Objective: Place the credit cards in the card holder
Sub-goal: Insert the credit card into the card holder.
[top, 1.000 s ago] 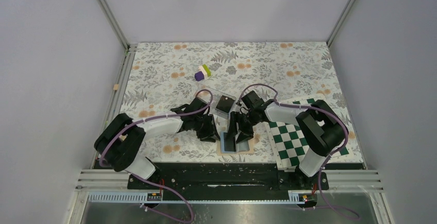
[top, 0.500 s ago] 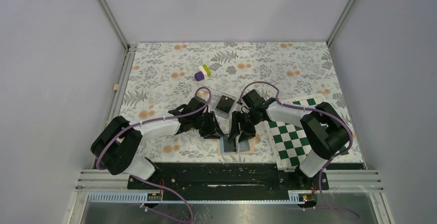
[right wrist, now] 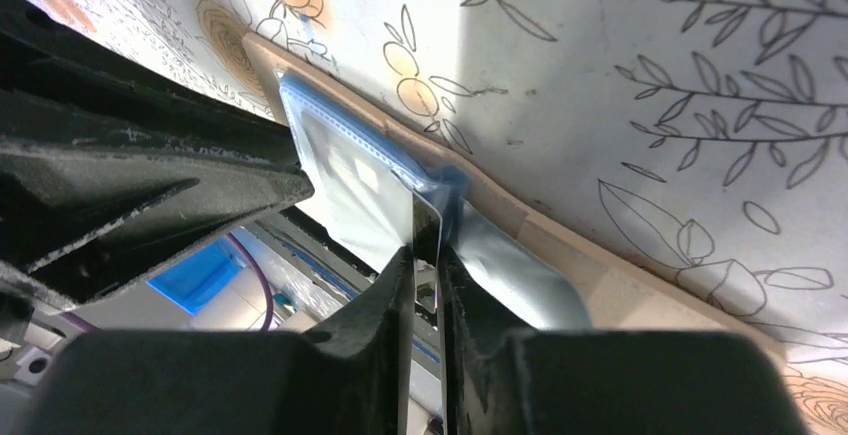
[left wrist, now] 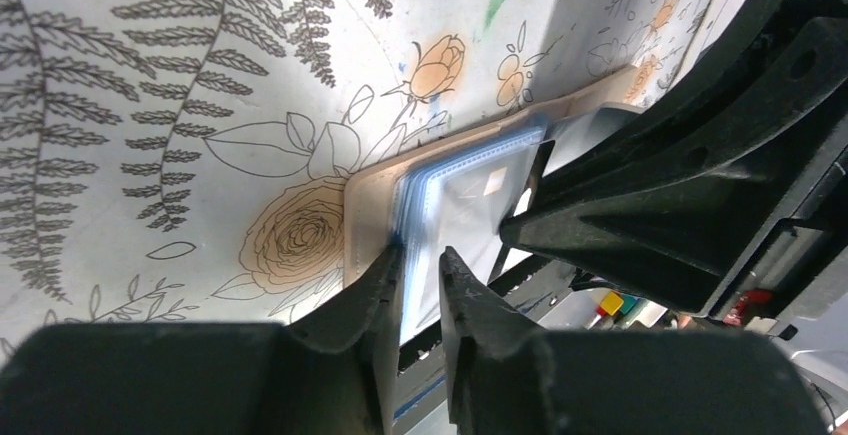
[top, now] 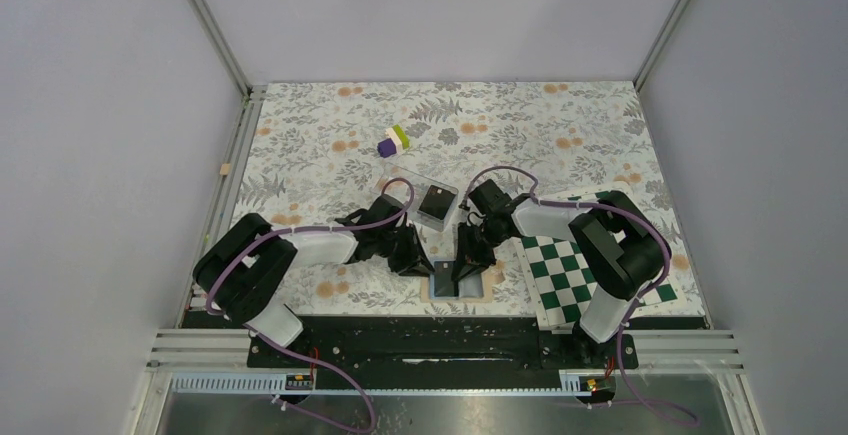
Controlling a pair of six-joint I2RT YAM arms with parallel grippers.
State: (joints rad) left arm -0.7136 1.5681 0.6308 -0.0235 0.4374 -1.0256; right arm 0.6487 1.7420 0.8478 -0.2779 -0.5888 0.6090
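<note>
Open card holder (left wrist: 460, 190), card (right wrist: 427, 223) edgewise

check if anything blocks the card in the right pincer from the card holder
Nothing visible does: the credit card in the right pincer meets the blue sleeve of the card holder; the left pincer is still part open at that sleeve's edge, aside.

You're in a robotics lab cell: bare grey walls (top: 90, 155), aluminium frame rails (top: 205, 20) upper left, robot arms (top: 305, 245) bolted along the bottom.
</note>
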